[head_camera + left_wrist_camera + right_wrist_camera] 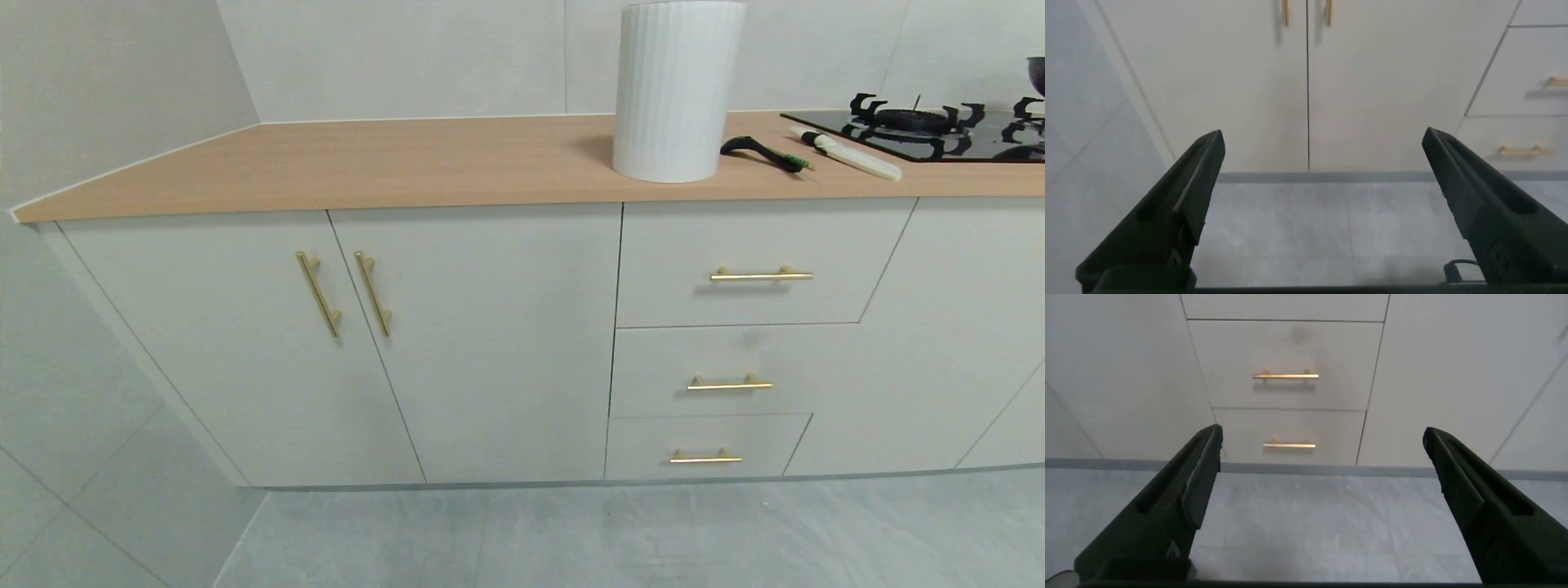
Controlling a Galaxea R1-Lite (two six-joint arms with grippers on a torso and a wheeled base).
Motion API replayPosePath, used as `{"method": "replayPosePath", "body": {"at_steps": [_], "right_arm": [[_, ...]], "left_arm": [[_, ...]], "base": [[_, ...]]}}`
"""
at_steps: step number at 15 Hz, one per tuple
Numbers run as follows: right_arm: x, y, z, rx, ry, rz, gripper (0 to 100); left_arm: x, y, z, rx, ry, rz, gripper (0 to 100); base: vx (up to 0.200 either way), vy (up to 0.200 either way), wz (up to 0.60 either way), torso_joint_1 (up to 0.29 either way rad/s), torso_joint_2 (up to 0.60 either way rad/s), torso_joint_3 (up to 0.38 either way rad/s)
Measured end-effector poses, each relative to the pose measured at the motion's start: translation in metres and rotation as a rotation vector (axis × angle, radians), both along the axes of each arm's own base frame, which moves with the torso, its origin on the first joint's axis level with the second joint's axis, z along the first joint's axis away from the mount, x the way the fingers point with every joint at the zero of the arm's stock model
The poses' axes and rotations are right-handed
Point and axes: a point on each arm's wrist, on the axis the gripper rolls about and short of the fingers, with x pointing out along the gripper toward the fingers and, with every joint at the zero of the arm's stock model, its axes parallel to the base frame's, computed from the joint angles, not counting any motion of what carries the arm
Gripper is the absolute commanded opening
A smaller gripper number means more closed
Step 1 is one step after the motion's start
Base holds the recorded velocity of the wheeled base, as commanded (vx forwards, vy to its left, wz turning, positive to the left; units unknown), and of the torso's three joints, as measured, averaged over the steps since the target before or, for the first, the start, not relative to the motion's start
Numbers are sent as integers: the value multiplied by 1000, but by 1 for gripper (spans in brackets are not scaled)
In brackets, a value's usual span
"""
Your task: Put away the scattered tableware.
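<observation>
A tall white pot (676, 90) with lines down its sides stands on the brown counter (367, 163). Just beside it, on the side toward the stove (922, 131), lies a black tool (763, 153) with a bit of green at its tip. A white knife (853, 157) lies next to the black tool, close to the edge of the stove. The tool and the knife are near each other, but it is hard to tell if they touch.

Under the counter are two cupboard doors (343, 351) with gold handles. Next to them are three drawers (735, 359), one over the other, each with a gold handle.

The left gripper (1321, 140) is down low, in front of the cupboard doors, over the grey floor (1315, 229). Its two dark fingers (1184, 196) are wide apart and hold nothing.

The right gripper (1321, 434) is also down low, in front of the two lower drawers. Its fingers (1180, 494) are wide apart too, with nothing between them.

Both grippers are far from the things on the counter.
</observation>
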Motion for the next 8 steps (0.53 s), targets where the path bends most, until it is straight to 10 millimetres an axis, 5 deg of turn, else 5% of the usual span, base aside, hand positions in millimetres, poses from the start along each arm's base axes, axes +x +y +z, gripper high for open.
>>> {"method": "replayPosePath", "body": {"at_steps": [3,8], "right_arm": [[0,0,0,0,0,0,100],[0,0,0,1,1,-1,100]], "left_arm": [[0,0,0,0,0,-1,100],[0,0,0,0,0,-1,100]], "base": [[200,0,0,1,2,4],[0,0,0,0,0,0]]}}
